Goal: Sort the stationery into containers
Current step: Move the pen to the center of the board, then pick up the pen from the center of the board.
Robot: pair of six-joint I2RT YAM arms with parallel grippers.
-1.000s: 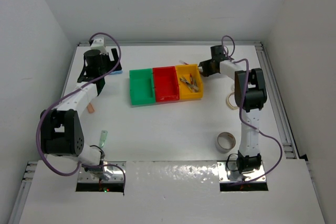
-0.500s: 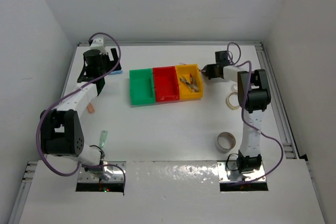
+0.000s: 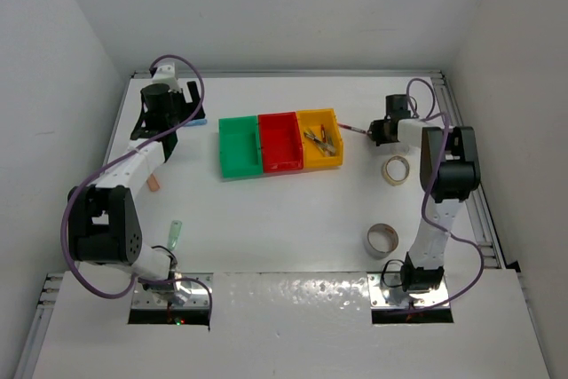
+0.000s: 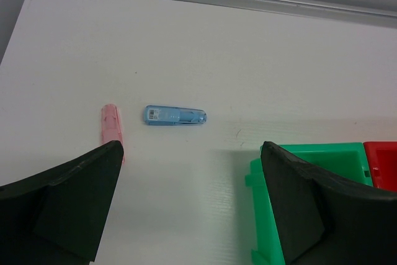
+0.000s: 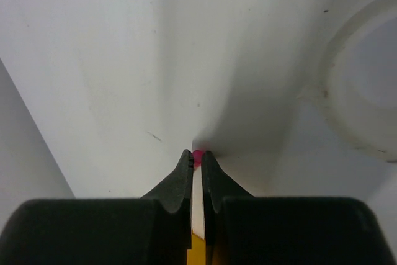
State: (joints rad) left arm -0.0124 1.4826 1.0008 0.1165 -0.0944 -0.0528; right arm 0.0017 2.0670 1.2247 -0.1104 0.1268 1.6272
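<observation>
The containers are three joined bins, green (image 3: 240, 146), red (image 3: 280, 141) and yellow (image 3: 320, 138); the yellow one holds a few pens. My right gripper (image 3: 377, 130) (image 5: 196, 153) is to the right of the yellow bin, shut on a thin pen (image 5: 198, 215) with a pale and red body. Its pink-red tip (image 3: 355, 129) pokes out past the fingertips. My left gripper (image 3: 164, 126) (image 4: 191, 147) hangs open at the far left with nothing between its fingers. Ahead of it lie a blue eraser piece (image 4: 175, 115) and a pink piece (image 4: 111, 125), and the green bin (image 4: 310, 172) is at its right finger.
A flat tape ring (image 3: 396, 169) (image 5: 360, 103) lies just near of my right gripper. A second roll (image 3: 382, 238) stands by the right arm's base. A beige-pink piece (image 3: 155, 184) and a pale green piece (image 3: 176, 233) lie along the left arm.
My right gripper has closed on the pen and drawn back to the right, away from the yellow bin. The left arm has not moved.
</observation>
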